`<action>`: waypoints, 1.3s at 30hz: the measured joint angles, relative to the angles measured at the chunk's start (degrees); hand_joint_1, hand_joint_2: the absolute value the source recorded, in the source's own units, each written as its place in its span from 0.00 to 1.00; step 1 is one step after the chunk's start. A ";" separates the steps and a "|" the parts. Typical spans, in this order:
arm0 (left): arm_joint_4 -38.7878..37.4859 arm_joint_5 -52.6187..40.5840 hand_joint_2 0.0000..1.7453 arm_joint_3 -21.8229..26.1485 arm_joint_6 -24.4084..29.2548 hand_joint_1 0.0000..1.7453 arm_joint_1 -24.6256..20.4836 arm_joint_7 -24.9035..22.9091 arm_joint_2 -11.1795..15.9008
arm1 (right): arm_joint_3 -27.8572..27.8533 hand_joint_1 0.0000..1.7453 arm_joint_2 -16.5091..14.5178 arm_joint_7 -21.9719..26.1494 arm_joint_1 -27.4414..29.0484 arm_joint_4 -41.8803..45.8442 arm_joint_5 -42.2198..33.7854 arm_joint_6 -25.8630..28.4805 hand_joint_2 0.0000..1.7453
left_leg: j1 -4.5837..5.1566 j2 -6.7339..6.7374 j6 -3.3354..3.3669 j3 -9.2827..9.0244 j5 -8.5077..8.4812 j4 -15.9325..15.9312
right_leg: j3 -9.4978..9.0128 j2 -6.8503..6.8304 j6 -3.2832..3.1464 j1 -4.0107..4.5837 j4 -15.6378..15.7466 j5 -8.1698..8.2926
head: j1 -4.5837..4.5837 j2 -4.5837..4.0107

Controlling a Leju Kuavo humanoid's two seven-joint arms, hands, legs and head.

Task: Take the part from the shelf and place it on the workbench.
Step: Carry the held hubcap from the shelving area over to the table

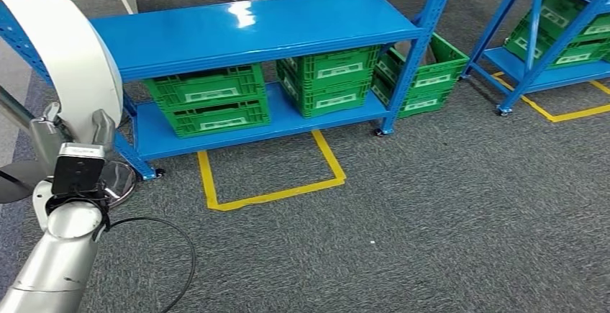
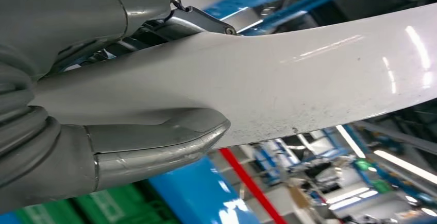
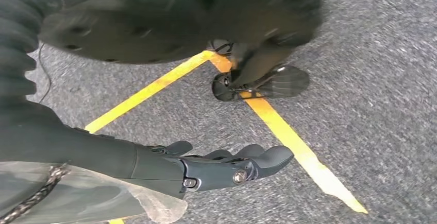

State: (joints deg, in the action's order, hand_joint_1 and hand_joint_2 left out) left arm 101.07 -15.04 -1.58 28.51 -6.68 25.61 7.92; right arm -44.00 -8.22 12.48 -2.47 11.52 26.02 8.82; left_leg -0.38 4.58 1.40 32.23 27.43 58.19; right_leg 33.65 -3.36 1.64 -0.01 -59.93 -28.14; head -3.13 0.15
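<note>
The part [image 1: 61,54] is a large white curved panel, raised at the far left of the head view in front of the blue shelf [image 1: 252,29]. My left hand [image 1: 70,129] grips its lower edge. In the left wrist view the thumb [image 2: 154,141] presses one face of the white part [image 2: 288,80] and the darker fingers [image 2: 201,20] clamp the other. My right hand [image 3: 227,165] hangs over the grey carpet with its fingers stretched out and nothing in them.
Green crates [image 1: 208,101] [image 1: 327,79] fill the shelf's lower level, and more stand behind its right post [image 1: 424,75]. A second blue shelf [image 1: 547,75] stands at the far right. Yellow tape [image 1: 270,194] marks a box on the carpet. A black cable [image 1: 183,248] loops beside my left arm.
</note>
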 joint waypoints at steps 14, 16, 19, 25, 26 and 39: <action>-4.10 -0.63 1.00 -0.96 0.49 1.00 -4.89 0.05 -2.45 | -2.87 0.00 0.16 1.78 0.39 0.70 -0.14 -0.11 1.00 | -0.51 -5.63 -2.15 2.30 2.28 7.41 | -0.47 7.46 -2.22 -0.04 2.43 1.70 | -0.54 0.00; -5.43 -1.09 1.00 -1.43 0.55 1.00 -6.40 0.44 -2.90 | -2.94 0.00 0.43 1.33 0.24 0.75 1.02 -0.17 1.00 | -0.66 -7.52 -1.87 0.02 0.61 2.00 | 0.13 8.61 -1.63 0.00 2.01 1.83 | -0.51 0.00; -7.64 -1.78 1.00 -2.39 0.66 1.00 -8.63 0.92 -3.90 | -2.92 0.00 1.36 -0.13 0.40 0.80 2.75 0.10 1.00 | -0.50 -7.15 -1.10 0.02 0.55 0.80 | 1.25 9.87 -0.46 -0.27 2.00 2.39 | -0.54 0.00; -10.54 -1.97 1.00 -3.48 0.73 1.00 -10.96 1.21 -5.21 | -2.91 0.00 2.61 -0.94 0.49 0.89 3.49 0.39 1.00 | -0.54 -3.07 0.23 0.17 0.02 0.17 | 8.64 3.99 0.84 -0.23 -12.10 -4.35 | 0.36 0.00; -10.93 -1.97 1.00 -3.52 0.72 1.00 -11.02 1.21 -5.33 | -2.91 0.00 2.67 -0.95 0.55 0.89 3.49 0.40 1.00 | -0.51 -2.37 0.23 0.20 0.03 0.18 | 9.27 3.75 0.90 -0.25 -13.51 -4.44 | 0.38 0.00; -16.83 -1.32 1.00 -7.17 -3.33 1.00 -15.36 0.03 -7.36 | -3.12 0.00 5.69 -8.16 0.50 0.97 6.19 2.70 1.00 | -0.11 -3.32 -1.88 4.08 6.29 10.38 | 0.64 3.67 -2.03 -0.13 2.69 2.42 | -0.35 0.00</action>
State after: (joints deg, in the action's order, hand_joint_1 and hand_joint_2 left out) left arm 84.24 -16.35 -8.75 25.18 -22.04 25.64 0.57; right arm -47.12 -2.53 4.32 -1.97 12.50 32.21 11.52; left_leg -0.49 1.26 -0.48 36.31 33.73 68.57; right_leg 34.29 0.31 -0.39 -0.14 -57.24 -25.72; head -3.48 0.15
